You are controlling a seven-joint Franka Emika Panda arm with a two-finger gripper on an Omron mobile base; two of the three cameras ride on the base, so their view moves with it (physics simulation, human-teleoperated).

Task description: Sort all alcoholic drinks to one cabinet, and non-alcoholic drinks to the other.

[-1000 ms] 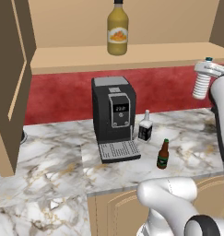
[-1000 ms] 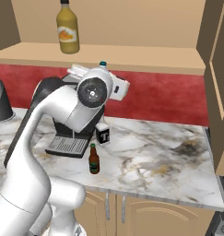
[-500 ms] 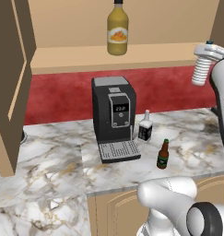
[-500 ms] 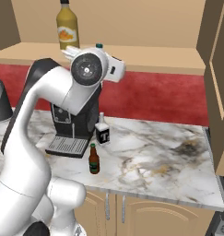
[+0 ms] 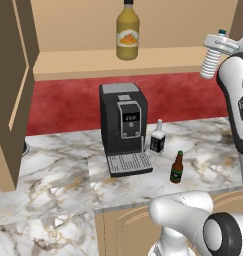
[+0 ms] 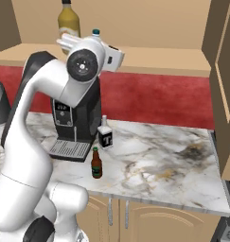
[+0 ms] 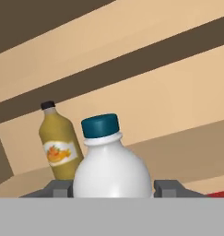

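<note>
My gripper (image 7: pixel 112 190) is shut on the small ribbed water bottle (image 7: pixel 111 168), which has a teal cap. It is held high at the right (image 5: pixel 212 56), level with the shelf (image 5: pixel 83 62) of the wide cabinet. The yellow-orange juice bottle (image 5: pixel 128 31) stands upright on that shelf, left of the held bottle (image 7: pixel 60 148). On the marble counter, the squarish black-labelled bottle (image 5: pixel 158 137) stands beside the coffee machine. The brown beer bottle (image 5: pixel 177 168) stands a little in front of it. The narrow cabinet is out of view.
A black coffee machine (image 5: pixel 124 125) stands on the counter (image 5: pixel 53 175) below the shelf. An open dark brown cabinet door (image 5: pixel 13 90) hangs at the left, another door (image 6: pixel 225 85) at the right. My white arm (image 6: pixel 45 104) rises in front of the machine.
The arm has lifted the water bottle from below shelf height up to the level of the shelf. The bottles on the counter and the juice bottle have stayed put.
</note>
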